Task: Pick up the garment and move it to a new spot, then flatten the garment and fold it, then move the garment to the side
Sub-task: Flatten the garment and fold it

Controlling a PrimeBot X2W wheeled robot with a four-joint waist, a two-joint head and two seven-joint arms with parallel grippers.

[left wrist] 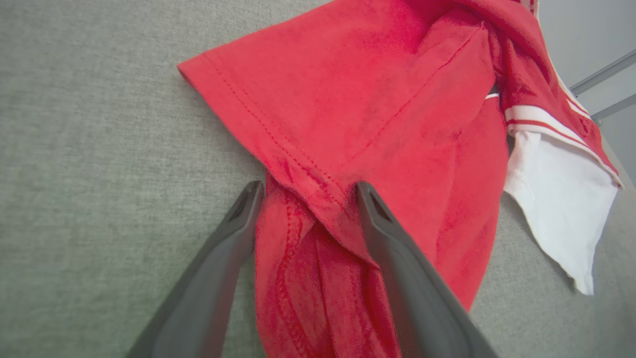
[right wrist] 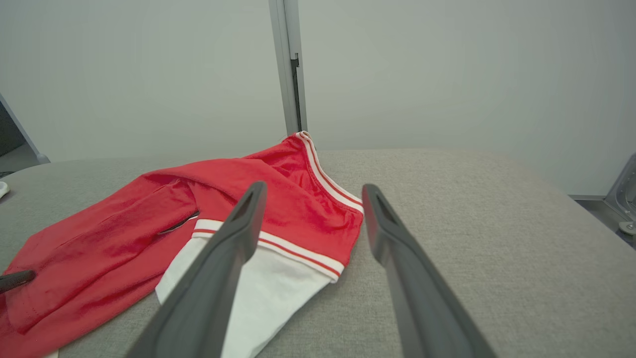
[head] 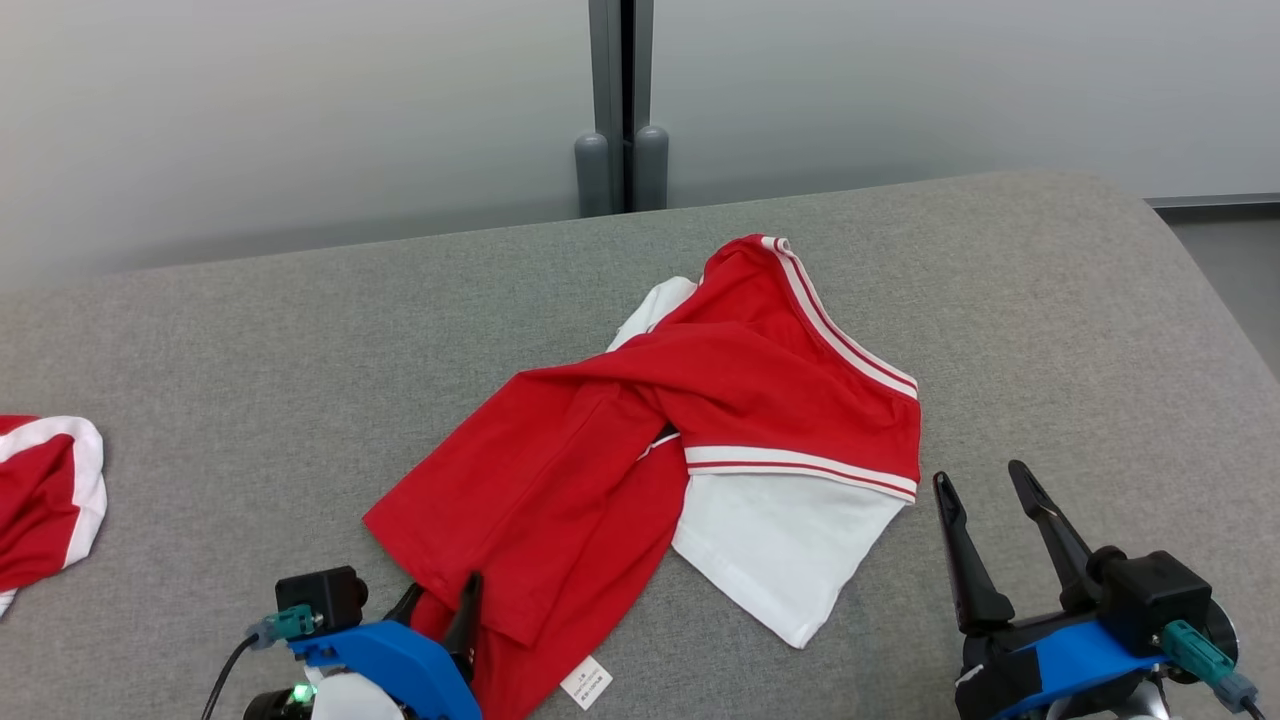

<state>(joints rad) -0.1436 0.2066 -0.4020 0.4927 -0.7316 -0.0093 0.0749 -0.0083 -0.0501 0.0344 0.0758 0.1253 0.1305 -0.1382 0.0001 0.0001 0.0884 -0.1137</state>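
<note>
A red and white garment (head: 640,440) lies crumpled on the grey padded table (head: 250,350), with a white panel at its near right and striped trim on top. My left gripper (head: 443,588) is at the garment's near left corner. In the left wrist view the left gripper (left wrist: 309,188) is open, and its fingers straddle a bunched red hem of the garment (left wrist: 377,99). My right gripper (head: 980,476) stands open just right of the white panel, holding nothing. From the right wrist, the right gripper (right wrist: 314,189) points over the garment (right wrist: 149,219) toward its striped edge.
A second red and white piece of cloth (head: 45,495) lies at the table's left edge. A white label (head: 586,682) sticks out at the garment's near edge. A grey wall with a dark post (head: 620,100) stands behind the table. The table's right side curves away.
</note>
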